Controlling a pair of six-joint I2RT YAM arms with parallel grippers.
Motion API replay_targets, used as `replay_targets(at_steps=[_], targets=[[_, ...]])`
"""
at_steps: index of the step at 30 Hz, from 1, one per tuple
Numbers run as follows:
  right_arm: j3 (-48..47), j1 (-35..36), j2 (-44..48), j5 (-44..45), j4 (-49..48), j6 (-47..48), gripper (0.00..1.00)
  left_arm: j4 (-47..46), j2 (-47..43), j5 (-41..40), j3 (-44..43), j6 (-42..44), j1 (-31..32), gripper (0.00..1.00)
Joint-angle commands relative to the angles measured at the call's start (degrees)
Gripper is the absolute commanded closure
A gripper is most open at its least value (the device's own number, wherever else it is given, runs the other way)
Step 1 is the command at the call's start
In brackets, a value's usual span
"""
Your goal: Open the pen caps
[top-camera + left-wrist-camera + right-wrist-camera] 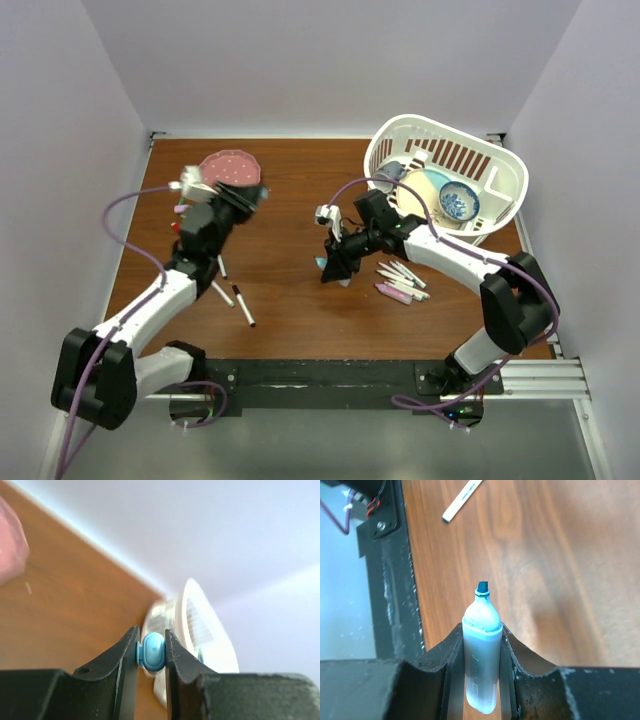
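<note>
A blue pen cap (152,651) sits pinched between the jaws of my left gripper (152,636), off its pen. That gripper (252,194) hangs above the table's far left, beside a pink plate (230,166). My right gripper (481,630) is shut on a pale blue highlighter barrel (481,670), whose bare dark tip (482,587) points toward the table's left side. In the top view this gripper (335,270) is over the table's middle. Slim white pens (243,305) lie near the left arm, and a pile of pens (402,277) with a pink highlighter (393,292) lies to the right.
A white basket (500,160) at the back right holds a blue patterned bowl (459,201) and other dishes. A black rail (390,590) runs along the table's near edge. White walls enclose the table on three sides.
</note>
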State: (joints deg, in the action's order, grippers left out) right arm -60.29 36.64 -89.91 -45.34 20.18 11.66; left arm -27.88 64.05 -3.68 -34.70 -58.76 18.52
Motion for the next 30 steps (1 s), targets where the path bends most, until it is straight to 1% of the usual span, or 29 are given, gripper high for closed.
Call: replay_targets(at_steps=[1, 3, 4, 5, 7, 8, 9, 10, 11, 12, 16, 21, 22, 24, 27, 28, 30], targets=[[0.9, -0.8, 2.7, -2.2, 2.1, 1.8, 1.0, 4.6, -1.4, -4.0, -5.3, 1.3, -7.5, 1.0], [0.4, -1.0, 3.7, 0.5, 4.1, 4.9, 1.0, 7.0, -1.1, -1.0, -6.2, 2.0, -10.0, 1.0], [0.1, -1.0, 3.9, 5.6, 5.2, 6.8, 1.0, 11.0, -1.2, 0.8, -6.1, 2.3, -10.8, 1.0], [-0.1, -1.2, 4.5, 8.1, 7.0, 9.8, 1.0, 12.7, -1.1, 1.6, -5.0, 2.9, -11.6, 1.0], [-0.4, -2.0, 6.3, 13.5, 8.6, 12.4, 1.0, 16.4, -1.3, 3.4, -2.9, 3.3, -15.0, 1.0], [-0.4, -3.6, 7.0, 14.0, 10.0, 14.4, 1.0, 16.0, -1.3, 5.2, 0.6, 3.7, -16.5, 1.0], [-0.2, -4.6, 8.5, 14.3, 10.3, 14.9, 1.0, 15.2, -1.0, 6.7, 2.2, 3.8, -20.1, 1.0], [0.3, -5.6, 9.4, 14.6, 10.2, 14.9, 1.0, 14.0, 0.1, 9.2, 3.4, 3.8, -21.7, 1.0], [0.7, -7.4, 9.9, 14.8, 9.7, 14.9, 1.0, 13.5, 1.1, 10.0, 4.7, 4.8, -23.1, 1.0], [1.5, -8.3, 10.6, 14.8, 9.5, 15.0, 1.0, 13.5, 2.2, 10.1, 4.6, 5.4, -25.1, 1.0], [2.5, -11.6, 11.3, 13.8, 10.0, 15.0, 1.0, 15.4, 11.5, 9.3, 0.8, 9.0, -27.4, 1.0], [2.3, -13.3, 9.7, 13.6, 10.4, 14.4, 1.0, 18.6, 20.6, 6.1, -6.0, 12.4, -28.7, 0.92], [2.3, -13.4, 9.4, 13.6, 10.5, 14.4, 1.0, 18.9, 22.8, 6.1, -6.5, 12.5, -29.0, 0.86], [2.1, -13.3, 8.6, 14.6, 10.7, 14.3, 1.0, 19.1, 25.4, 6.1, -7.9, 12.8, -29.2, 0.84], [1.8, -13.4, 7.9, 15.5, 11.1, 14.5, 1.0, 19.7, 27.5, 5.4, -9.7, 13.1, -29.7, 0.76], [1.8, -13.5, 7.7, 16.1, 11.4, 14.7, 1.0, 20.4, 27.9, 5.2, -10.6, 13.2, -29.7, 0.7], [1.8, -13.5, 7.6, 16.3, 11.8, 15.1, 1.0, 21.2, 28.4, 5.1, -11.4, 13.7, -29.9, 0.64]])
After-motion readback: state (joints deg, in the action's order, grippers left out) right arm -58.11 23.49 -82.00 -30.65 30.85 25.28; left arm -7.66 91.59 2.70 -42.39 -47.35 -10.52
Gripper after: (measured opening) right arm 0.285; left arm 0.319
